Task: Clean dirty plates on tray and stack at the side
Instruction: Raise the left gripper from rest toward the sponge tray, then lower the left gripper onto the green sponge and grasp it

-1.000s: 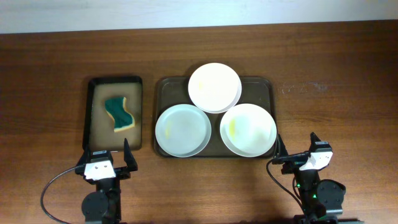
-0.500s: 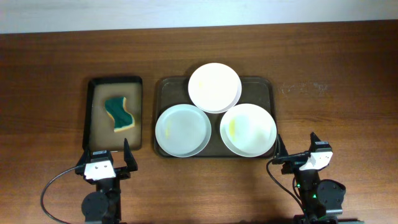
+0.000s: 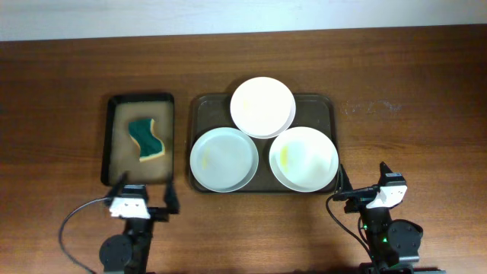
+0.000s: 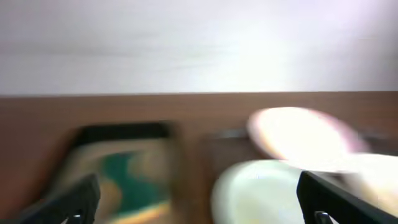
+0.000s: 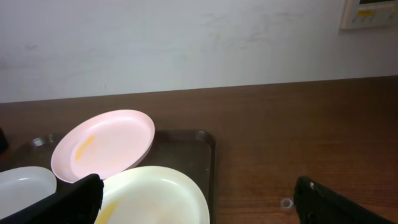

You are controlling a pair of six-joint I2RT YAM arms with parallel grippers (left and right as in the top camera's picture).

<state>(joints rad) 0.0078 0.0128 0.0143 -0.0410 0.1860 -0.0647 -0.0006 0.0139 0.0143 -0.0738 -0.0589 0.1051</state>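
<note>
Dark brown wood-grain table (image 3: 411, 68). Two items sit flat on it, side by side with a narrow gap between them: small brown-grey tray (image 3: 106, 137) on the left, big black tray (image 3: 316, 110) mid-table. Faint whitish scuff (image 3: 370, 106) on bare wood right of the big one. Tiny pale ring (image 5: 285, 203) lies on the wood near the front right.

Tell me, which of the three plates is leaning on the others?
The rear plate: its rim rests over the left plate and right plate, both flat on the tray.
</note>
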